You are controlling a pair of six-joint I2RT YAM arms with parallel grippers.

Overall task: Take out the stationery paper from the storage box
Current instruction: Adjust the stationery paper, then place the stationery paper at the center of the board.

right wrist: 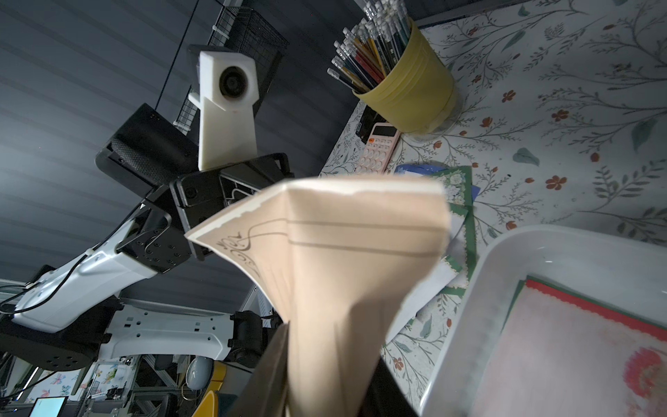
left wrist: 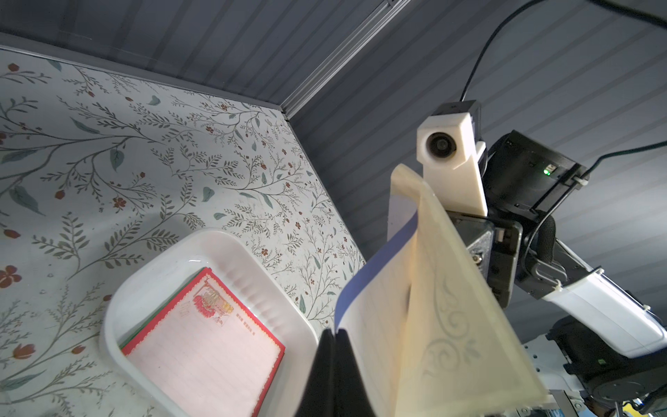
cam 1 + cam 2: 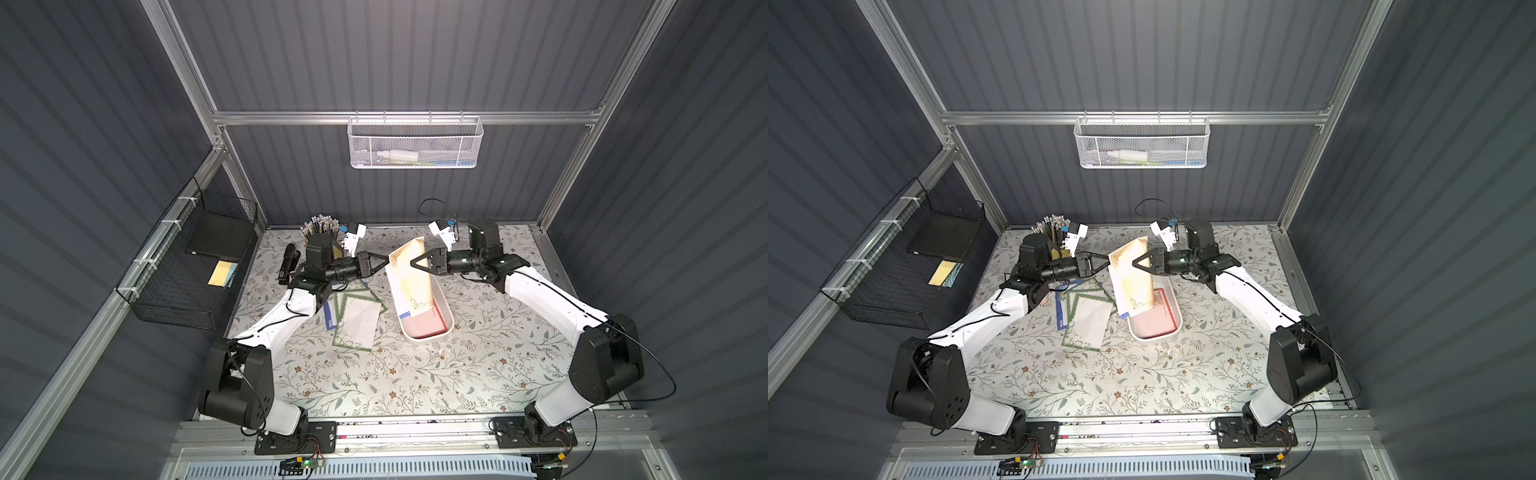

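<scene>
The white storage box (image 3: 448,328) (image 3: 1178,326) lies mid-table with a red-bordered sheet (image 3: 424,326) (image 2: 202,346) (image 1: 577,343) flat inside. A bundle of stationery paper (image 3: 409,270) (image 3: 1131,274), tan-cream on top with a blue-edged sheet (image 2: 375,317) beneath, is held up in the air above the box. My right gripper (image 3: 414,263) (image 1: 325,368) is part open around the tan-cream sheets (image 1: 343,252). My left gripper (image 3: 386,260) (image 2: 335,330) is shut on the bundle's opposite edge. Green-bordered sheets (image 3: 357,320) (image 3: 1084,322) and a blue-bordered one (image 3: 329,316) lie on the table left of the box.
A yellow pencil cup (image 1: 408,94) and a pink calculator (image 1: 379,148) stand at the back left, with a black object (image 3: 289,257) beside them. A black wire basket (image 3: 195,266) holding a yellow pad (image 3: 222,272) hangs on the left wall. A white mesh basket (image 3: 415,143) hangs on the back wall.
</scene>
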